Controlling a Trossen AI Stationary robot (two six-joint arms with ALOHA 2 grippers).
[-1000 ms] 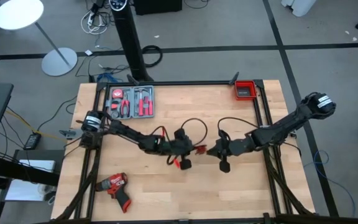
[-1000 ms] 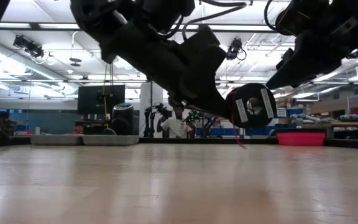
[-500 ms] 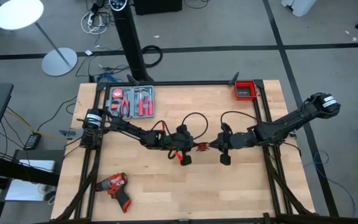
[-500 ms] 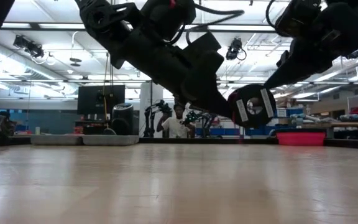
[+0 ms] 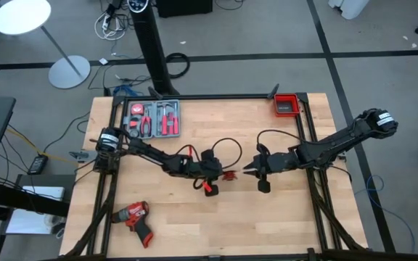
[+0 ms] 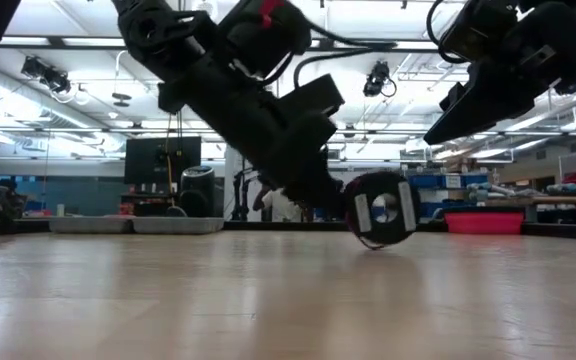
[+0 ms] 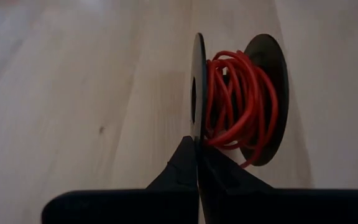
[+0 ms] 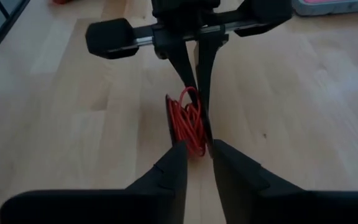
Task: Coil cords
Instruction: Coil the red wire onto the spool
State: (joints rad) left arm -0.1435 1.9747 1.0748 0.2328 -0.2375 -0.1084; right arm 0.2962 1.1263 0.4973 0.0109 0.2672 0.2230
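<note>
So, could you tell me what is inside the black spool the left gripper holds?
Red wire is wound loosely between the black spool's two discs. The core underneath is covered by the wire.

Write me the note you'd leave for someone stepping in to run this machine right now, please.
Left gripper: shut on one black flange of the small black spool, holding it upright just above the wooden table at mid-table.
Right gripper: fingers slightly apart, facing the spool from the other side, holding nothing.
Thin bright red wire: mostly wound on the spool, loosely; a short loop hangs off it.
Black cable: not identifiable in these views.
Left: tidy the loose red loop, set the spool down, find and coil the black cable.
</note>
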